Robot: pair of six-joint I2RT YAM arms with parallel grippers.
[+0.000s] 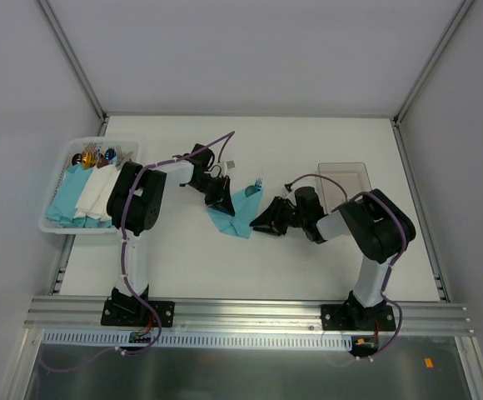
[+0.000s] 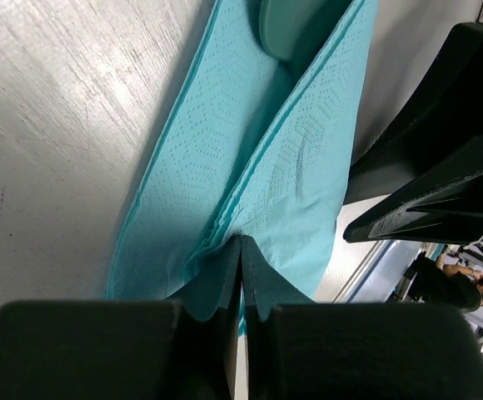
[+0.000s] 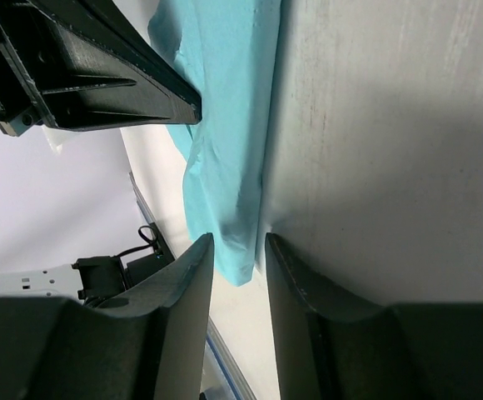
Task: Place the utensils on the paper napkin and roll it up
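1. The thin teal-blue paper napkin [image 1: 240,210] lies mid-table, hemmed closely between the black left gripper [image 1: 223,202] and black right gripper [image 1: 256,224].
2. A white plastic basket [image 1: 54,227] blocks the table's left edge.
3. A clear rectangular plastic tray [image 1: 346,169] occupies the right rear.
4. Bare white table [image 1: 291,267] in front of the napkin allows passage.

From above I see the paper napkin [image 1: 240,210] lying folded and slanted near the middle of the table [image 1: 308,142]. A utensil [image 1: 258,182] shows its tines at the napkin's far side. My left gripper [image 1: 221,202] sits on its left edge, and my right gripper [image 1: 260,223] is just beside its right edge. A white basket [image 1: 58,229] of napkin bundles hugs the table's left edge.
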